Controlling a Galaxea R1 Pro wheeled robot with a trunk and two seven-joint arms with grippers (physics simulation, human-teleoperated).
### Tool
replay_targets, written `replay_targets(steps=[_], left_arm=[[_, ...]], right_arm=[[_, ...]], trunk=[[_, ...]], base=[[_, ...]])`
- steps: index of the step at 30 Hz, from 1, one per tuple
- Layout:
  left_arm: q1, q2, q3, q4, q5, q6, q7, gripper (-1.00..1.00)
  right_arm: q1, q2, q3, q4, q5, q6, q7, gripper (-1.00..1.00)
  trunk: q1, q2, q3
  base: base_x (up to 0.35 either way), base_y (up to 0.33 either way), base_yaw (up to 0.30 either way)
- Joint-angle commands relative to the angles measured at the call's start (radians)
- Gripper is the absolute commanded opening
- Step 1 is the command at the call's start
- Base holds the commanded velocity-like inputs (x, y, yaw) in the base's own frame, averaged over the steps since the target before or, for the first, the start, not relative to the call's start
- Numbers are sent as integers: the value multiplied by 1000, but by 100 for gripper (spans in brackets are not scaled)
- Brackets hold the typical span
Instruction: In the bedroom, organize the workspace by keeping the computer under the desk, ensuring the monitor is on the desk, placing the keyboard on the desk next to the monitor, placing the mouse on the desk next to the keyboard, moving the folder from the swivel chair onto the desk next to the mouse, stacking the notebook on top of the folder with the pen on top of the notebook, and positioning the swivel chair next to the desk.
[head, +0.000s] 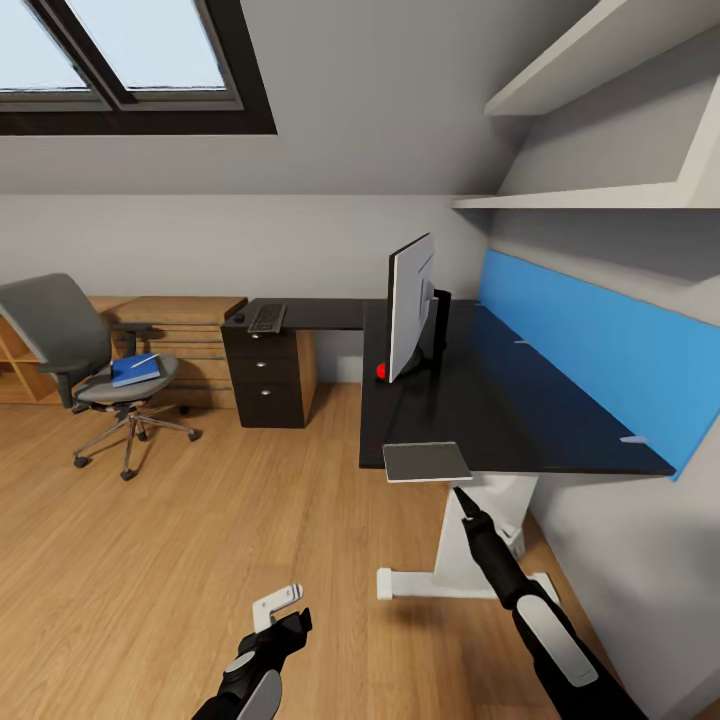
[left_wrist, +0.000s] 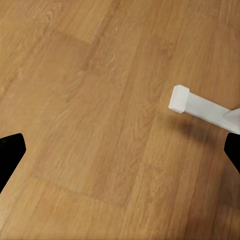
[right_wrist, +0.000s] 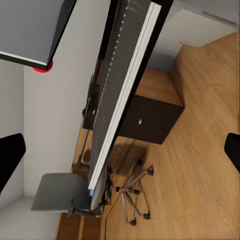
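Near, the left end effector (head: 285, 612) hangs spread over bare wooden floor (head: 200, 540). The right end effector (head: 462, 497), its grip unclear, points up below a grey slab (head: 427, 461) overhanging the bench (head: 520, 420) edge. The monitor (head: 410, 305) stands edge-on. Farther left, the keyboard (head: 267, 318) lies lengthwise near-to-far; the folder (head: 135, 370) rests on the swivel chair (head: 75, 350).

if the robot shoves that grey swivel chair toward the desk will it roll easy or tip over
The swivel chair stands on casters on smooth wooden floor, so it would likely roll easily. Its wide five-star base suggests tipping is unlikely if pushed low. The seat may spin, and the blue folder lying on it could slide off.
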Motion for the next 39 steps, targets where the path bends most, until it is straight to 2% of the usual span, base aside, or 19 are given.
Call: replay_targets(steps=[1, 17, 29, 39], left_arm=[[-1, 0, -2, -1, 5, 3, 7, 100], [-1, -1, -4, 1, 5, 3, 8, 100], [-1, -3, -7, 8, 5, 1, 8, 100], [-1, -2, -7, 9, 4, 1, 6, 100]], right_arm=[[-1, -1, 2, 0, -12, 2, 2, 100], [-1, 0, -10, 2, -57, 0, 33, 100], [-1, 2, -9, 4, -63, -1, -44, 100], [-1, 2, -9, 3, -63, -2, -54, 100]], trunk=[[0, 0, -1], [0, 0, -1], [0, 0, -1], [0, 0, -1]], base=[[0, 0, 0], [0, 0, 0], [0, 0, 0], [99, 20, 0]])
